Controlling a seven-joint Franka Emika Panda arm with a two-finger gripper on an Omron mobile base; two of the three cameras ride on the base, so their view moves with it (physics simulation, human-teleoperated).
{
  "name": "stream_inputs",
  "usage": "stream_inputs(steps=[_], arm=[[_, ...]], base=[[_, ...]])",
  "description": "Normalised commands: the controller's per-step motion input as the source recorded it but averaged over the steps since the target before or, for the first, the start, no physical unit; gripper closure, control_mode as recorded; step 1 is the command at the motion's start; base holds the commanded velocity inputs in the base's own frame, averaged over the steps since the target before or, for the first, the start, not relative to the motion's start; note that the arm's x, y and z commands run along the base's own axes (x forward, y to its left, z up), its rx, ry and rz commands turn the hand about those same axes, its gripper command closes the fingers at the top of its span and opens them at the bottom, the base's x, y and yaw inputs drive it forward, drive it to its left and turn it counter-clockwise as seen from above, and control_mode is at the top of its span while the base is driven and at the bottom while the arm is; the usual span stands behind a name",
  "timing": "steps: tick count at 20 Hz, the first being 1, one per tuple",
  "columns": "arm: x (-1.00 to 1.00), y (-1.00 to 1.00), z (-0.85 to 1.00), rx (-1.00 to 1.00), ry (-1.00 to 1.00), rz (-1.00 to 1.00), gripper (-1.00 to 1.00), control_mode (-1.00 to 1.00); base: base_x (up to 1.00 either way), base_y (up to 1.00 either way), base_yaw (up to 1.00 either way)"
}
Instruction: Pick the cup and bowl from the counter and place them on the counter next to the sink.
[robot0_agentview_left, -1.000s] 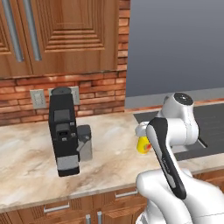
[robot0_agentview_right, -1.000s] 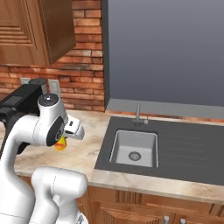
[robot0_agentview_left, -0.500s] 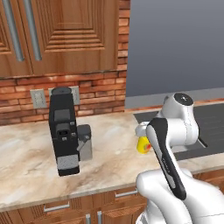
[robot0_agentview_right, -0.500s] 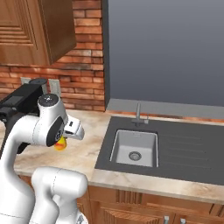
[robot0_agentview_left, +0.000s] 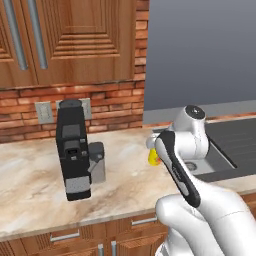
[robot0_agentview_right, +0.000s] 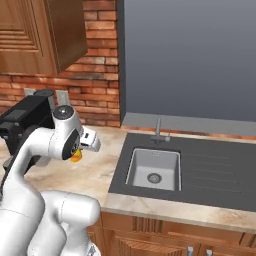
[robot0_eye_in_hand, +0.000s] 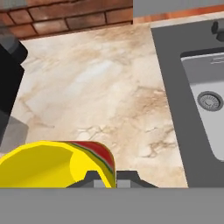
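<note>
Marbled bench (robot0_eye_in_hand: 109, 87) beside the sink (robot0_eye_in_hand: 205, 100) lies below; jaws pinched tight on the yellow cup's (robot0_eye_in_hand: 52, 164) rim.

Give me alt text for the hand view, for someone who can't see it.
The gripper is shut on the rim of a yellow cup, above a beige marbled counter. The steel sink lies to the right, brick wall along the top.

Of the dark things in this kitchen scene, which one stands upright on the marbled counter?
The black coffee machine, standing tall on the counter before the brick wall. The dark sink surround instead lies flat, level with the worktop.
</note>
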Motion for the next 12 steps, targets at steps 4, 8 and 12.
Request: stream_inputs(steps=[4, 8, 12], arm=[[1.00, 0.00, 0.00, 0.00, 0.02, 0.00, 1.00, -1.00], [0.77, 0.00, 0.00, 0.00, 0.05, 0.00, 1.00, -1.00], [0.72, 0.00, 0.00, -0.04, 0.12, 0.00, 1.00, -1.00]], base=[[0.00, 0.00, 0.00], [0.00, 0.00, 0.00], [0.00, 0.00, 0.00]])
